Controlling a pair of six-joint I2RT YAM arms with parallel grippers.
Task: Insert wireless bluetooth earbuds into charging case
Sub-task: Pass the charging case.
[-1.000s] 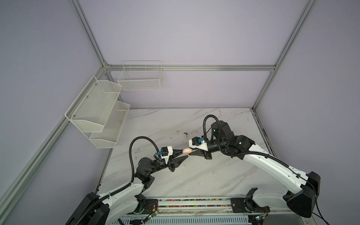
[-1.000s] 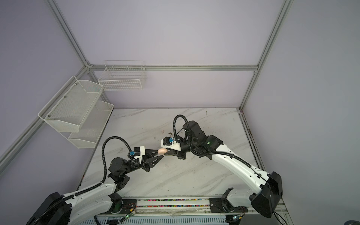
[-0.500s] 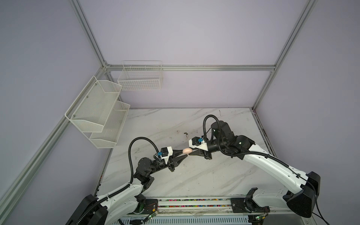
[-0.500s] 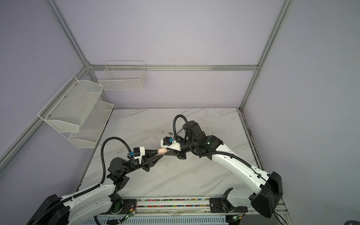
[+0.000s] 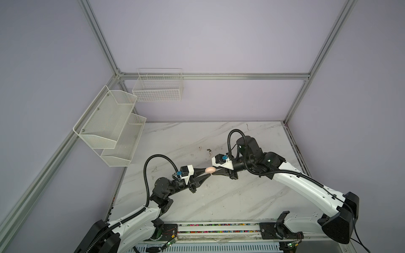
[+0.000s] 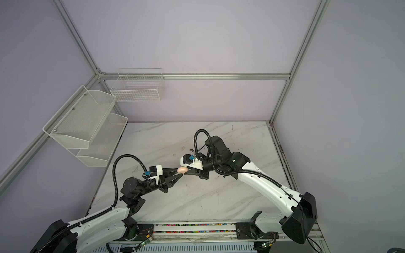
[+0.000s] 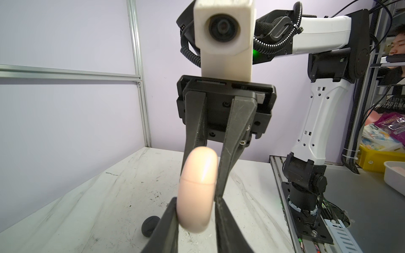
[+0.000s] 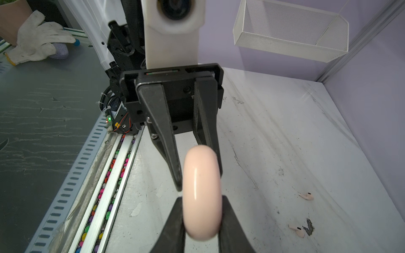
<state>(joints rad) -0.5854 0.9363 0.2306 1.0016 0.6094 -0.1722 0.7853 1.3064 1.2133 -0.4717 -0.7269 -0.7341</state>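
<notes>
I see marble worktop (image 5: 241, 197) under both arms. Left gripper (image 7: 196, 201) and right gripper (image 8: 202, 199) meet above it, right one pinching closed pink charging case (image 5: 210, 169), left one still closing around its other end. Black case (image 7: 150, 225) on worktop. Pale pink earbud (image 8: 306, 196) and second earbud (image 8: 297, 230) lie loose on worktop, near each other.

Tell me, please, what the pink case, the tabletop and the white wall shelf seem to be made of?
Pink case: probably smooth, glossy moulded plastic; it shows a sharp streak of reflected light and a fine seam line.
Tabletop: white marble-look slab with grey veins and a slight sheen, scuffed; real stone or printed laminate cannot be told.
Wall shelf: likely white-coated metal mesh; fine perforations, thin wire rim.
</notes>
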